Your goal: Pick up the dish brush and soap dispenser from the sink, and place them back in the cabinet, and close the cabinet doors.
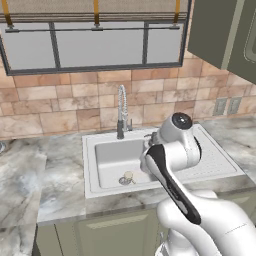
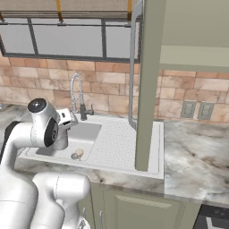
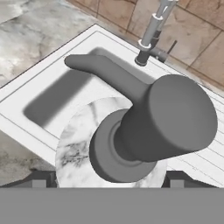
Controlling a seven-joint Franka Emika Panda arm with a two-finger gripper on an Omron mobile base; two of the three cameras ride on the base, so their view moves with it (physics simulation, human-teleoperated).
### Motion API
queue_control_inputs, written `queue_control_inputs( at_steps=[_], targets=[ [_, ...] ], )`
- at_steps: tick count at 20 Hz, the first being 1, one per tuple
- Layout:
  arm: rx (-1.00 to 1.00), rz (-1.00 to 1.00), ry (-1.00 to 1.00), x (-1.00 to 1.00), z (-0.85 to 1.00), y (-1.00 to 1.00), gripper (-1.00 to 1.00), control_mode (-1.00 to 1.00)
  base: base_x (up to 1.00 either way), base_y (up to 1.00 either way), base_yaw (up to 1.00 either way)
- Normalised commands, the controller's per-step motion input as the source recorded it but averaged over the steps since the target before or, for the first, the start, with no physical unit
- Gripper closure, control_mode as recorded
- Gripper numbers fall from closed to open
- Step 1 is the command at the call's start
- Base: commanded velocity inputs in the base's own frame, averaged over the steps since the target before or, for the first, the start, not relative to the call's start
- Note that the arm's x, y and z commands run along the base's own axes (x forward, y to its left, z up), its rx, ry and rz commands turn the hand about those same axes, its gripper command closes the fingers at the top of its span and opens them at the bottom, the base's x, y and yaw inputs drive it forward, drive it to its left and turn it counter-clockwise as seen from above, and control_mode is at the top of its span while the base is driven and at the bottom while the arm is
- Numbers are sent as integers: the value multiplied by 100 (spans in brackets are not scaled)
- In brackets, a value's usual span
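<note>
Jaws wide open, flanking soap dispenser (image 3: 131, 131)

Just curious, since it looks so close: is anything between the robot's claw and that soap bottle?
Nothing visible. In the hand view the soap dispenser sits right between the open gripper's finger tips, over the sink.

You see the soap dispenser (image 3: 131, 131) close under the gripper (image 3: 107, 180), its pump top and spout filling the gap between the 2 spread fingertips. The faucet (image 1: 122, 112) rises behind the sink (image 1: 100, 187) basin, limiting rear approach. The dish brush (image 1: 128, 176) lies on the basin floor. An open cabinet door (image 2: 150, 85) hangs over the drainboard, barring passage rightward.
</note>
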Motion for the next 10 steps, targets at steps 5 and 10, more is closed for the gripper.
queue_control_inputs(
  at_steps=[5, 10],
  targets=[
    [0, -19, 0, -18, 25, -13, 100, -100, 0, 0, 0],
    [0, -20, 0, -13, 40, -10, 100, -100, 0, 0, 0]
  ],
)
